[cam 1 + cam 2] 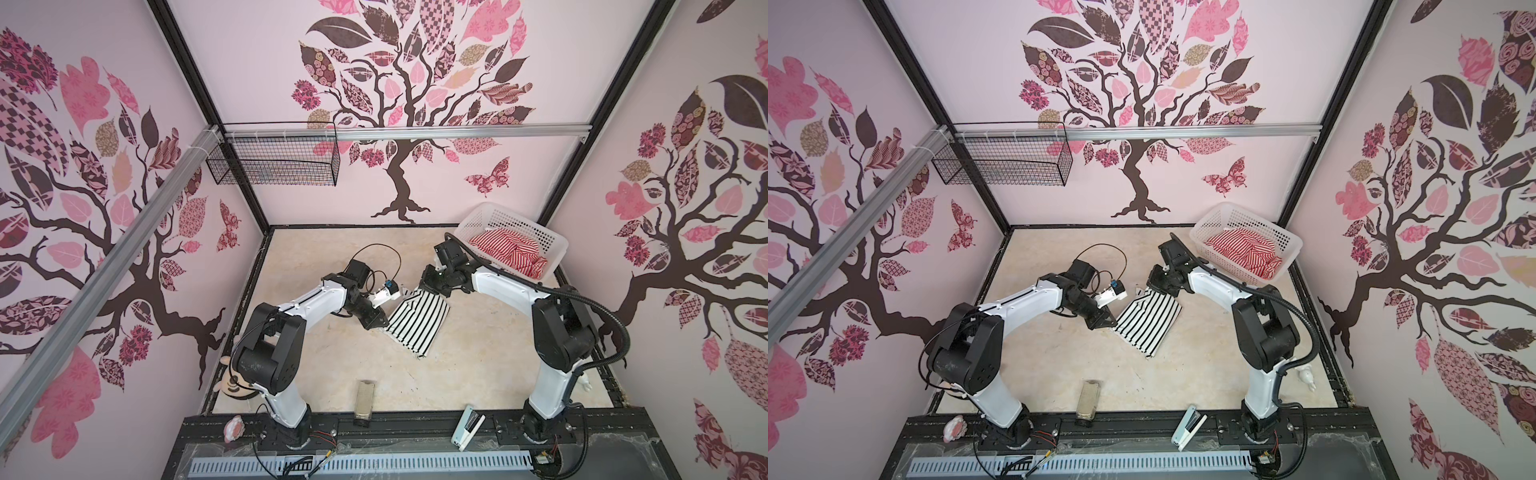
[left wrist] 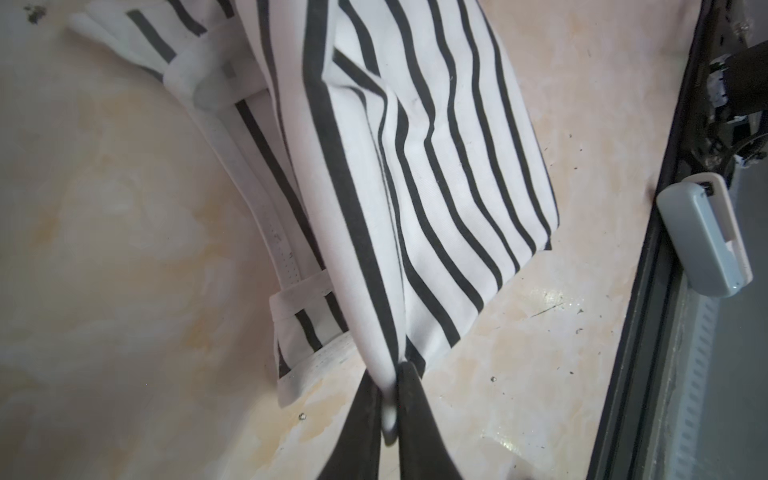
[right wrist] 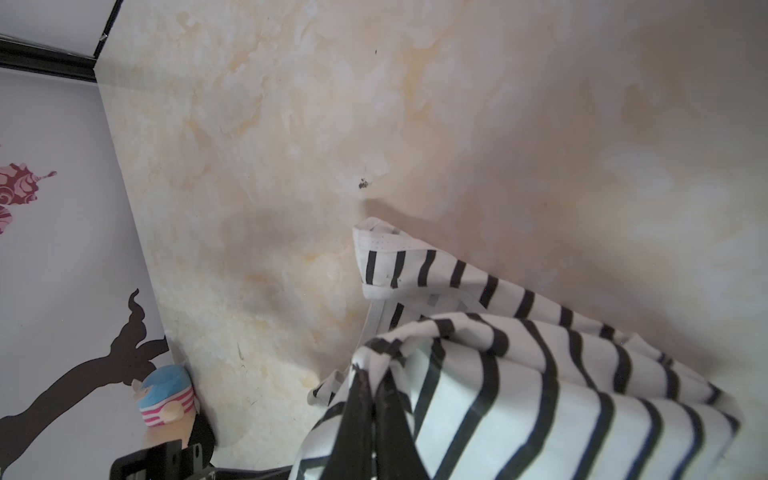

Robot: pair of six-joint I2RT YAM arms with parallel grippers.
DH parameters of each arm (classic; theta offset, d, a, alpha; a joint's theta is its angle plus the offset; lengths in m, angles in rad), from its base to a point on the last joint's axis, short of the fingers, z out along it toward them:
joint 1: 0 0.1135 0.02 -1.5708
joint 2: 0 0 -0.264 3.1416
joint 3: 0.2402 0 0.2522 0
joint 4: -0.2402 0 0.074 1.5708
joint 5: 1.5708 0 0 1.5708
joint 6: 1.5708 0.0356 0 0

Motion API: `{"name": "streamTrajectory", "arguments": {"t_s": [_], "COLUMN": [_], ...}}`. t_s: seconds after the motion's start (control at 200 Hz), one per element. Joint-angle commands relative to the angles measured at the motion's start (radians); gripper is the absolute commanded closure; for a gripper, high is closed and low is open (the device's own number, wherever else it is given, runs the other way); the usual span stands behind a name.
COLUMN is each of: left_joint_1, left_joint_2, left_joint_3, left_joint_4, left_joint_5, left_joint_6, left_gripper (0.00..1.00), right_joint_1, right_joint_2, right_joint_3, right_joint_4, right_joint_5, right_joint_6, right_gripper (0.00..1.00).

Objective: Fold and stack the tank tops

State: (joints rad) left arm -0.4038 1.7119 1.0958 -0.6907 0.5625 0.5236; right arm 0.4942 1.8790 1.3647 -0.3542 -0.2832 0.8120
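The black-and-white tank top (image 1: 417, 322) (image 1: 1148, 322) lies partly folded in the middle of the table, with its strap end toward the back. My left gripper (image 1: 380, 324) (image 1: 1106, 322) is shut on its left edge; the left wrist view shows a fold of the striped cloth (image 2: 436, 166) pinched in the left gripper (image 2: 390, 390). My right gripper (image 1: 420, 291) (image 1: 1152, 287) is shut on its far corner, and in the right wrist view the right gripper (image 3: 372, 378) pinches lifted, draping fabric (image 3: 540, 395). The red-and-white tank top (image 1: 509, 249) (image 1: 1246, 251) lies crumpled in the white basket (image 1: 511, 216) (image 1: 1246, 212) at the back right.
A black wire basket (image 1: 274, 162) hangs on the back wall. A beige block (image 1: 365, 401) and a white stapler-like tool (image 1: 469, 426) sit at the front edge. A doll head (image 1: 232, 382) lies by the left arm's base, a small white figurine (image 1: 584, 380) by the right.
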Motion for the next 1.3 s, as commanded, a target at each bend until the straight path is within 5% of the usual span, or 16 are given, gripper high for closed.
{"name": "streamTrajectory", "arguments": {"t_s": [0.0, 0.165, 0.305, 0.435, 0.555, 0.69, 0.795, 1.071, 1.296], "left_joint_1": [0.025, 0.030, 0.030, 0.043, 0.049, 0.049, 0.049, 0.035, -0.006], "left_joint_2": [0.017, 0.059, 0.109, 0.092, 0.055, 0.036, 0.001, 0.004, 0.107], "left_joint_3": [-0.025, -0.017, 0.017, 0.004, -0.024, -0.030, -0.028, 0.019, 0.066], "left_joint_4": [0.064, 0.069, 0.048, 0.107, 0.157, 0.199, 0.201, 0.103, 0.037], "left_joint_5": [-0.060, -0.127, -0.166, -0.243, -0.304, -0.399, -0.373, -0.118, -0.134], "left_joint_6": [-0.010, -0.022, -0.034, -0.094, -0.111, -0.144, -0.166, -0.157, -0.126], "left_gripper": [0.87, 0.87, 0.84, 0.82, 0.77, 0.75, 0.75, 0.75, 0.77], "right_joint_1": [-0.004, -0.005, -0.004, -0.004, 0.005, 0.036, 0.046, 0.048, 0.049], "right_joint_2": [0.063, 0.130, 0.146, 0.074, 0.002, 0.005, 0.049, 0.154, 0.161], "right_joint_3": [0.071, 0.122, 0.181, 0.147, 0.059, 0.028, 0.034, 0.114, 0.114], "right_joint_4": [0.001, -0.002, -0.019, 0.020, 0.053, 0.048, 0.047, 0.012, -0.007], "right_joint_5": [-0.024, -0.028, -0.030, -0.016, -0.007, -0.002, -0.007, -0.004, 0.010], "right_joint_6": [-0.016, -0.017, -0.058, -0.077, -0.077, -0.084, -0.078, -0.076, -0.091], "right_gripper": [0.99, 0.95, 0.54, 0.46, 0.57, 0.80, 0.96, 1.00, 1.00]}}
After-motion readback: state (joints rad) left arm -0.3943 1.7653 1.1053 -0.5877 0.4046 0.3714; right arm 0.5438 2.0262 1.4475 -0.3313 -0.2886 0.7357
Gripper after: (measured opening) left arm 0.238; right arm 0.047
